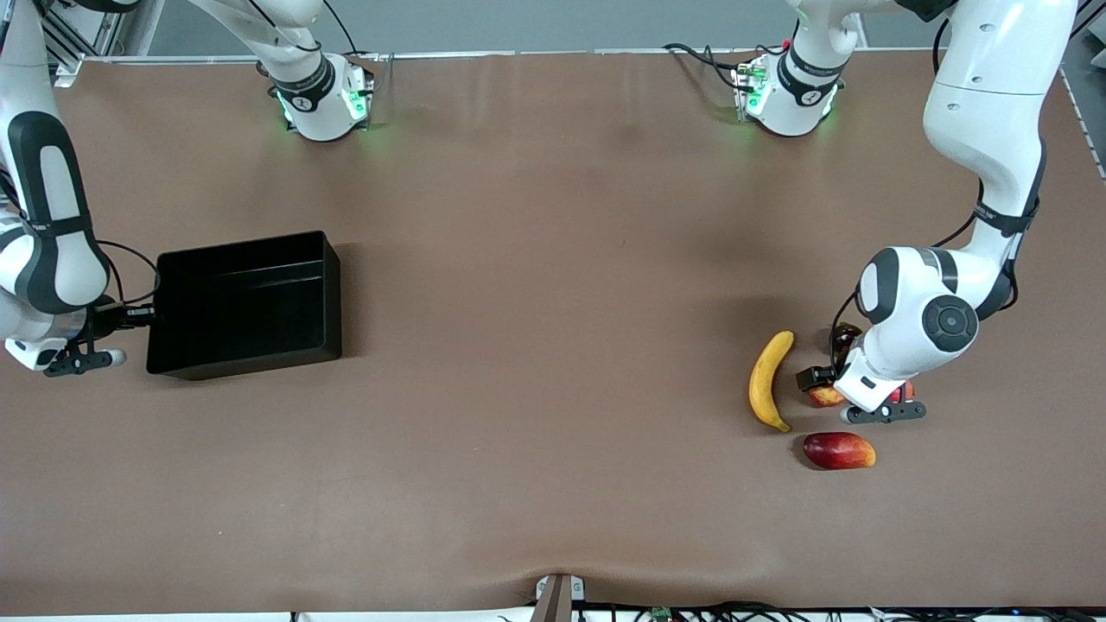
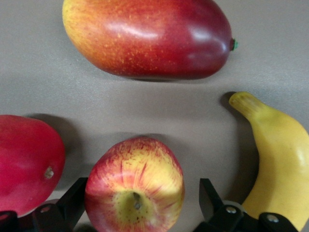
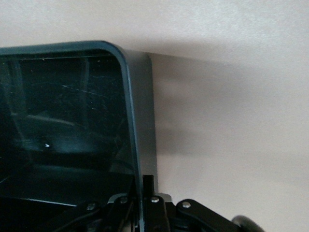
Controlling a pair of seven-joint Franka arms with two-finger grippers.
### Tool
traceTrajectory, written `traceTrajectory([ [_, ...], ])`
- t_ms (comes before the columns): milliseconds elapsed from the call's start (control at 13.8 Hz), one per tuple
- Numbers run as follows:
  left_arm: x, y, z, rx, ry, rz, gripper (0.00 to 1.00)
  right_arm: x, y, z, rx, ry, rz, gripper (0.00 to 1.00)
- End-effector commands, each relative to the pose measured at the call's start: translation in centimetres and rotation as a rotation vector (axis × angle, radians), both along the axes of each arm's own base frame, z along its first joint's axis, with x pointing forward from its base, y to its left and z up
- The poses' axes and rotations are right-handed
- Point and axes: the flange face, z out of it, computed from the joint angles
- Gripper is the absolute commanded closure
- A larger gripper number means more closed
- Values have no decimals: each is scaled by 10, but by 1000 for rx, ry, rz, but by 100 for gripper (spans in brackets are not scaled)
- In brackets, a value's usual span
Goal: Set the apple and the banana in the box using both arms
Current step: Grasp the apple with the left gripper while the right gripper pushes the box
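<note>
The mottled red and yellow apple (image 2: 135, 188) lies stem up between my left gripper's (image 2: 142, 195) open fingers (image 2: 210, 195), low over the table. In the front view the apple (image 1: 826, 397) shows partly under that gripper (image 1: 821, 384). The yellow banana (image 1: 769, 380) lies beside it, toward the table's middle, and shows in the left wrist view (image 2: 280, 164). The black box (image 1: 246, 302) stands at the right arm's end. My right gripper (image 1: 141, 315) is shut on the box's end wall (image 3: 140, 145), one finger (image 3: 148, 186) outside it.
An oblong dark-red-and-yellow mango (image 1: 839, 450) lies nearer the front camera than the apple, also in the left wrist view (image 2: 149, 38). A bright red fruit (image 2: 26, 164) sits close beside the apple, mostly hidden under the left arm (image 1: 901, 393).
</note>
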Motion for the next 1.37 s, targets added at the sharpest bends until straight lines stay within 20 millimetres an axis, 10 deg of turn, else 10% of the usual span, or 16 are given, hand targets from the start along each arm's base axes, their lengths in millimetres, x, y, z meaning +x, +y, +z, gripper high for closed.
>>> traceTrajectory([
  [0, 5, 5, -1, 2, -10, 5, 0, 9, 9, 34, 88, 3, -50, 100],
  [506, 4, 6, -3, 2, -7, 5, 0, 41, 134, 65, 139, 49, -84, 100],
  [796, 4, 5, -2, 2, -9, 5, 4, 63, 263, 87, 117, 25, 85, 100],
  [1302, 6, 2, 6, 2, -16, 10, 70, 44, 474, 87, 51, 6, -158, 100],
])
